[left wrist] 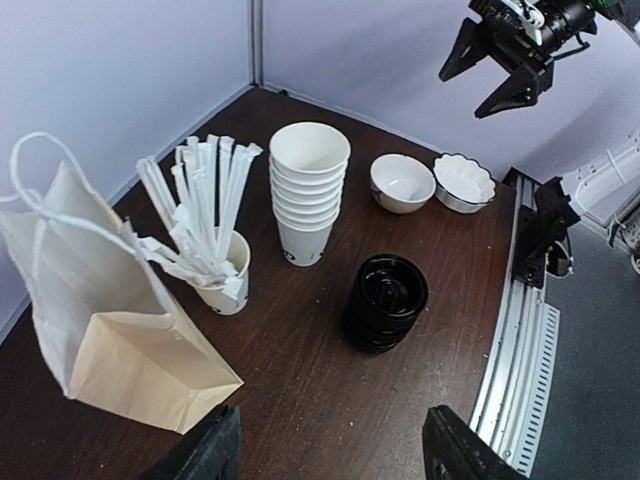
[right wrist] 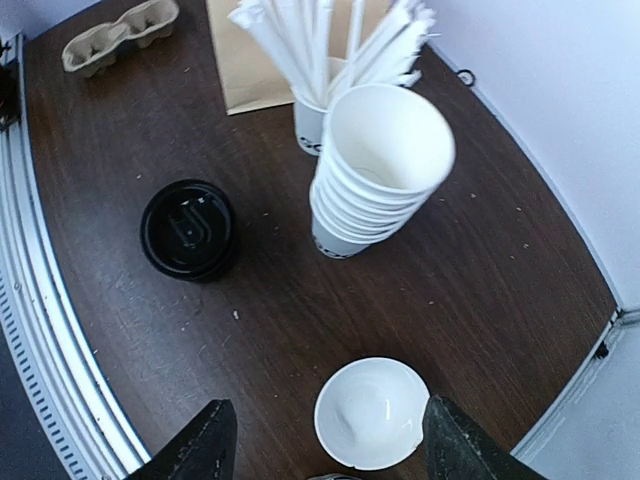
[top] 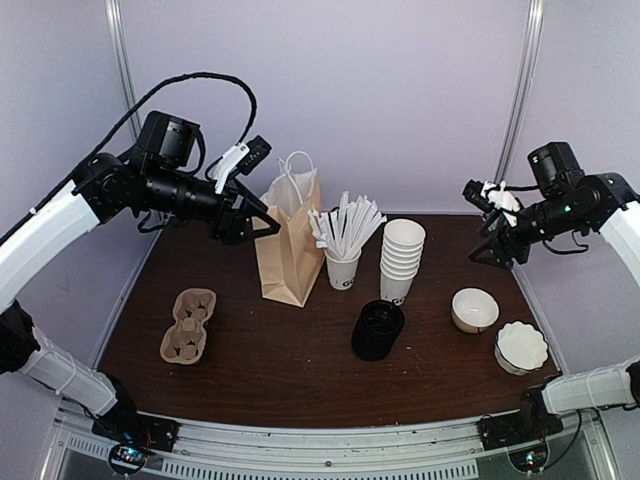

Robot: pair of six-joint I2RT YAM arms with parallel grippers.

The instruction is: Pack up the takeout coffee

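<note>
Dark wooden table, curved near edge bounded by a metal rail, pale walls close at the back and both sides. Left gripper hangs high at 10 o'clock, just beside the top of the paper bag; its jaws stand apart, nothing between them. Right gripper is raised over the 2 o'clock edge, jaws likewise apart and holding nothing. Count: one brown bag, upright with white handles, at 11; one cardboard cup carrier at 9, near the left edge; one lidless cup of white sticks at 12, just beside the bag; one stack of lidless white cups at 1; one stack of black lids right of centre; two white bowls, a plain one at 3 and a scalloped one at 4 by the right edge. Bare wood runs along the near edge between carrier and lids. Where the takeout coffee sits cannot be told from these views.
</note>
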